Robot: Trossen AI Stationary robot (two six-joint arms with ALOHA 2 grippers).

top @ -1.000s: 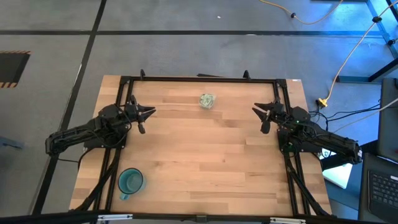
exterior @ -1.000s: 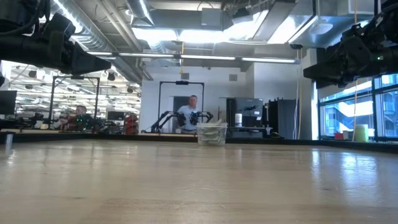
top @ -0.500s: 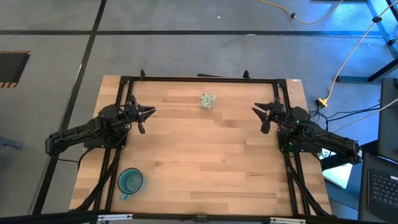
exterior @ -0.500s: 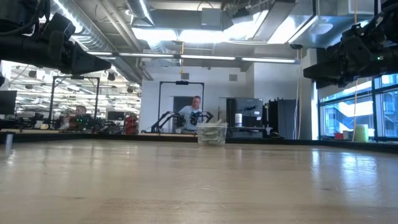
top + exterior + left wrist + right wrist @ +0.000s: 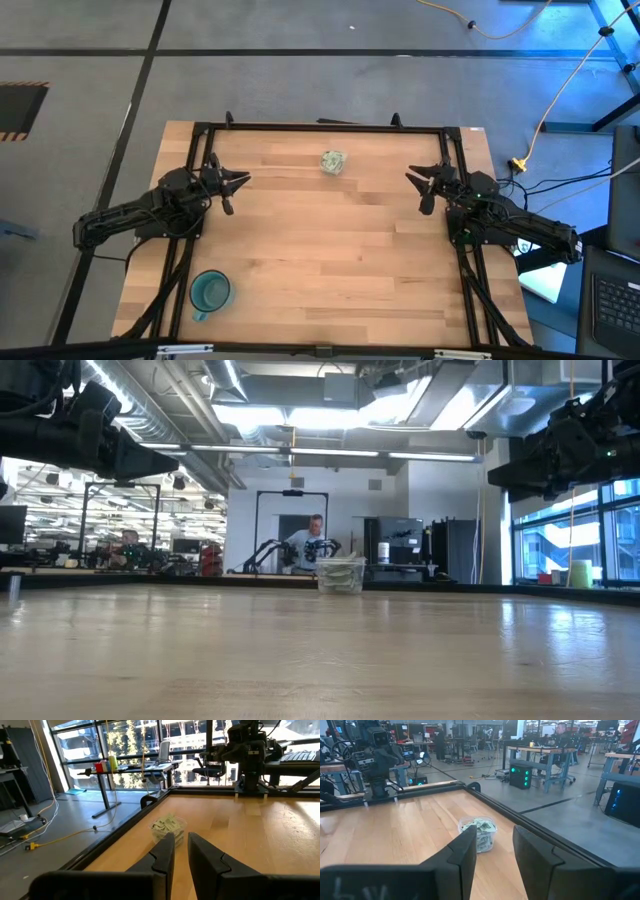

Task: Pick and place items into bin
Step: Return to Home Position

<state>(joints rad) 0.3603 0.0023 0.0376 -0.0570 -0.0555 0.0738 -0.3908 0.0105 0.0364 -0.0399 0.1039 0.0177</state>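
The small clear bin (image 5: 333, 162) stands on its base on the wooden table near the far edge, about midway across. It holds several pale green and white packets (image 5: 168, 826), which also show in the right wrist view (image 5: 479, 827). No packets show loose on the table. My left gripper (image 5: 238, 190) hovers at the table's left side, open and empty, pointing toward the bin. My right gripper (image 5: 418, 192) hovers at the right side, open and empty, also pointing toward the bin. Both are well apart from it and above the table.
A teal round cup (image 5: 210, 291) with a handle stands at the near left of the table. A black frame (image 5: 320, 126) runs along the table's far edge and sides. In the low view the bin (image 5: 341, 574) stands far off, and people are in the room behind.
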